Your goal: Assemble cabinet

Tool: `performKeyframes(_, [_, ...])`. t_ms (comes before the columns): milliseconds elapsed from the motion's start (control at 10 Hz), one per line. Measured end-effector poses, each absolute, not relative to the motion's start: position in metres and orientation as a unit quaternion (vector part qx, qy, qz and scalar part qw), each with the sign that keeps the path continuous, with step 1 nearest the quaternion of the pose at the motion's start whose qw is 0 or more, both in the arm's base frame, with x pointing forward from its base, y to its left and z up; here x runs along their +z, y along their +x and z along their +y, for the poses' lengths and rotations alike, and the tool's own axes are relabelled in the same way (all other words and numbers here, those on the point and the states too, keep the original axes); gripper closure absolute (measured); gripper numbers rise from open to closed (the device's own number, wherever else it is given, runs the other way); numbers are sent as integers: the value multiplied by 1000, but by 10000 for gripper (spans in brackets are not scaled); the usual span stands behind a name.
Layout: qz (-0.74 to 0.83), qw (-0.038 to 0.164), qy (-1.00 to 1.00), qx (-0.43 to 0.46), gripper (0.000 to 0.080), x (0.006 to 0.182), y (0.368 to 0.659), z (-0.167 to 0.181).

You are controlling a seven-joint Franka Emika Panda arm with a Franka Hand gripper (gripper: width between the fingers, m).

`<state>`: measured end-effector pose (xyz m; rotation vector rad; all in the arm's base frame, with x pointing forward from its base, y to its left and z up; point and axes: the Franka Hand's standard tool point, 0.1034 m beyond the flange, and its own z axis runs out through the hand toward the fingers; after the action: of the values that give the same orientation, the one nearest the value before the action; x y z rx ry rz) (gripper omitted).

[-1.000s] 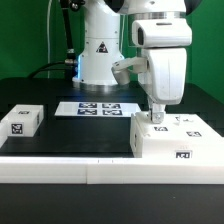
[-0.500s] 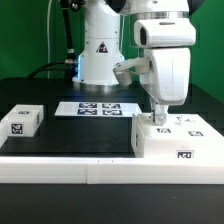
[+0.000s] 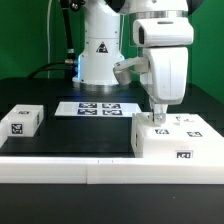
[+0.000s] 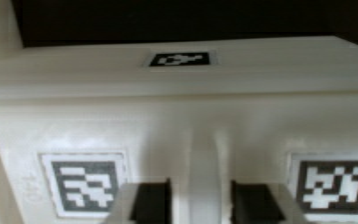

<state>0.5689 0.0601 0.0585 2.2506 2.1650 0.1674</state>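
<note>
The cabinet (image 3: pixel 182 143), a large white box with small black-and-white tags, sits at the exterior view's right on the black mat. My gripper (image 3: pixel 157 117) points straight down onto the far-left part of its top. In the wrist view the cabinet (image 4: pixel 194 95) fills the picture, with one tag on its far top face and two tags on either side of a narrow raised white rib. My gripper (image 4: pixel 201 205) straddles that rib. The dark fingers (image 4: pixel 153 203) press close against both of its sides, so it is shut on the rib.
A small white cube (image 3: pixel 22 119) with several tags lies at the exterior view's left. The marker board (image 3: pixel 98 108) lies flat in front of the arm's white base (image 3: pixel 100 55). A white ledge (image 3: pixel 60 167) runs along the table's front.
</note>
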Motion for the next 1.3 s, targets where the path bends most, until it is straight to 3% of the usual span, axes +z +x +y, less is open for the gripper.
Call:
performKeyframes(200, [692,7,720,53,358,58,569,60])
performKeyframes(300, [692,7,720,53,223,58,569,60])
performKeyframes(400, [692,7,720,53,223,58,569,60])
performKeyframes(500, [692,7,720,53,55,58,569,60])
performKeyframes(800, [690,8,721,54,5,60,569,60])
performKeyframes(1300, [567,24,821,65,2,98,517,70])
